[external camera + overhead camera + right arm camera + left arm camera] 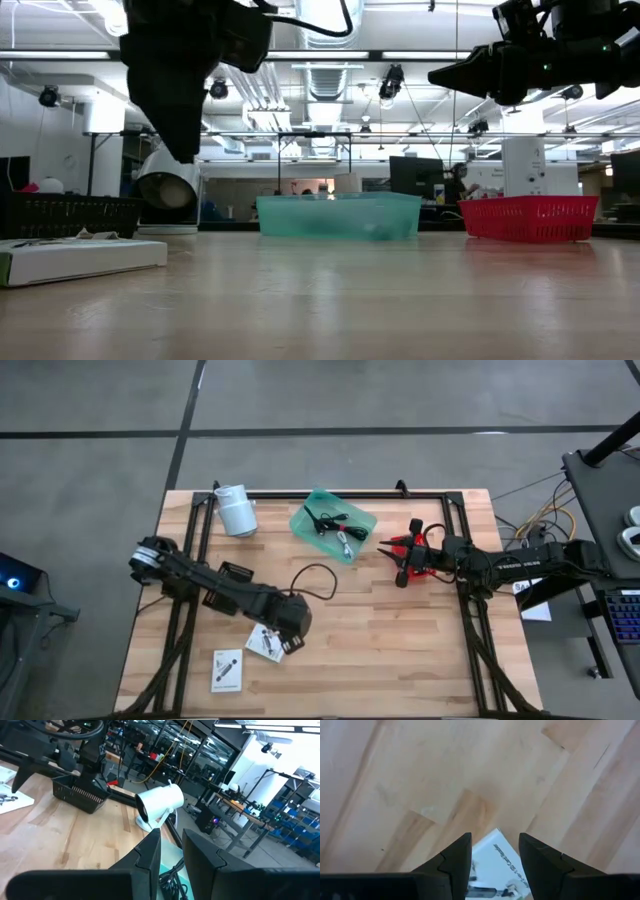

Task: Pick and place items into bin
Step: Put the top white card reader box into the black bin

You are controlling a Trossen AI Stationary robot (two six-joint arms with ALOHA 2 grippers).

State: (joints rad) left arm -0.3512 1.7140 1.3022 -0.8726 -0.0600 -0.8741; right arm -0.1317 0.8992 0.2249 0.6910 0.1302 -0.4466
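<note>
Step in hand: left arm lining up a pick on a white packet. Left gripper hangs above the bench at the front-left, pointing down, jaws part open with nothing between them. In the left wrist view one corner of the packet shows in the gap, so the alignment is close but the packet sits partly under the gripper rather than centred ahead of it.

A second packet lies flat just beside and nearer the front edge. The left arm's own black cable loops in the air between the left gripper and the bin.

The bin sits at the back centre, already holding a cable and some small bits. Right gripper waits off to the right of the bin, raised, over the red basket; jaws narrowly parted, nothing seen in them. White cylinder stands on its base at the back left, well apart from the work.

Next move, as a judgement: drop straight down, jaws astride the packet edge, close. The packet is thin and flat on wood, so the risk is the tips sliding over it or pushing it away; an edge or corner pinch looks safer than a flat grab. Then lift and carry back-right to the bin.
</note>
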